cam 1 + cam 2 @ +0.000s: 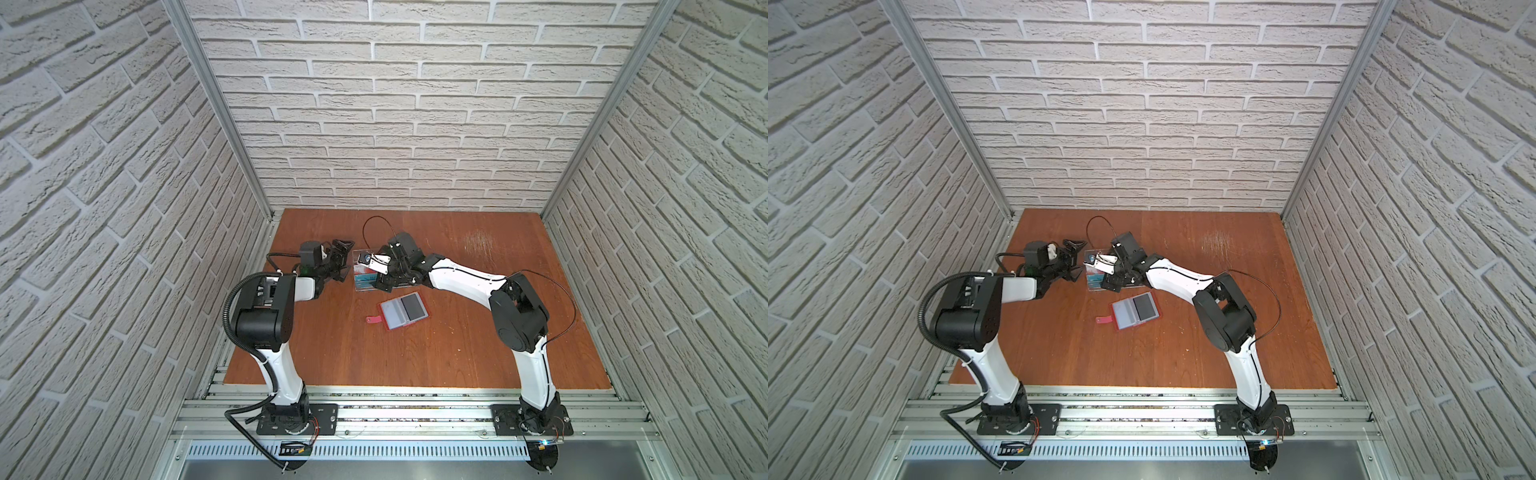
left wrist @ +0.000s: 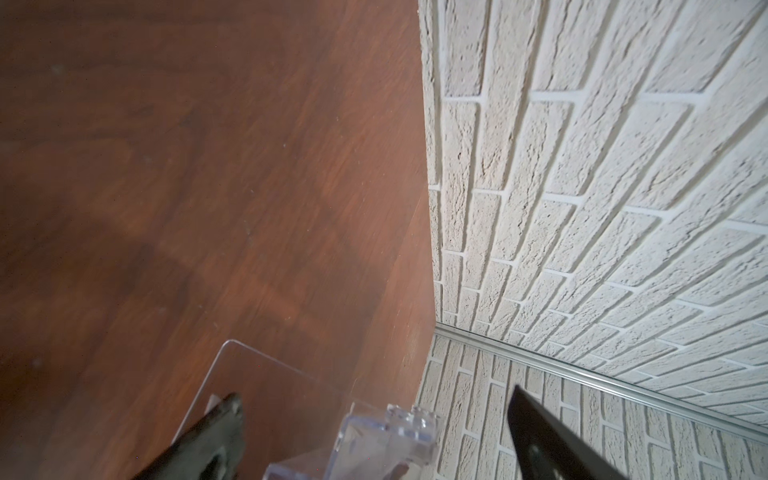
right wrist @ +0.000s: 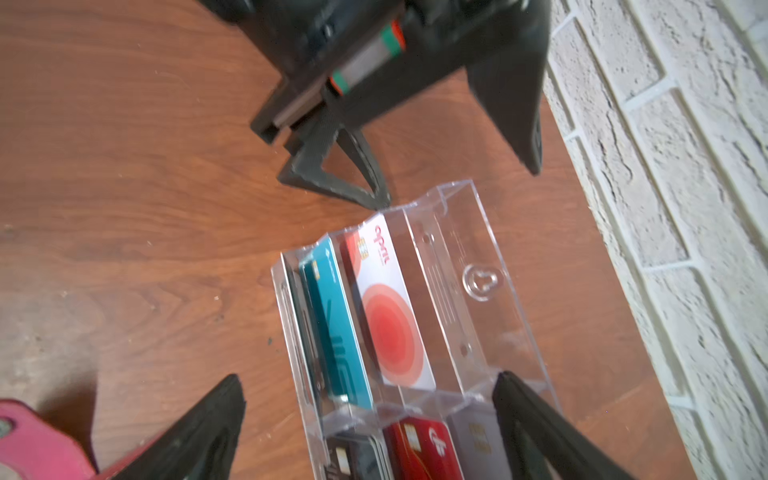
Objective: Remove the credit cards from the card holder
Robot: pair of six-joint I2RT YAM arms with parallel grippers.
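Note:
The red card holder (image 1: 384,318) lies open on the table in both top views, with its strap tab toward the left arm. A dark credit card (image 1: 412,306) shows in its right sleeve (image 1: 1145,306); the left sleeve looks pale grey. My right gripper (image 3: 370,399) hangs open over the near end of a clear acrylic tray (image 3: 490,249), holding nothing. Below it in the tray stand a dark card (image 3: 357,457), a red card (image 3: 419,449) and a grey card (image 3: 478,440). My left gripper (image 1: 345,261) is open at the tray's far left corner (image 2: 386,432), empty.
The tray's farther compartments hold a teal card (image 3: 336,324) and a white card with red circles (image 3: 386,316). The left gripper (image 3: 374,124) fills the top of the right wrist view. The back brick wall (image 2: 582,208) is close behind the tray. A corner of the holder (image 3: 33,444) lies beside the right jaws.

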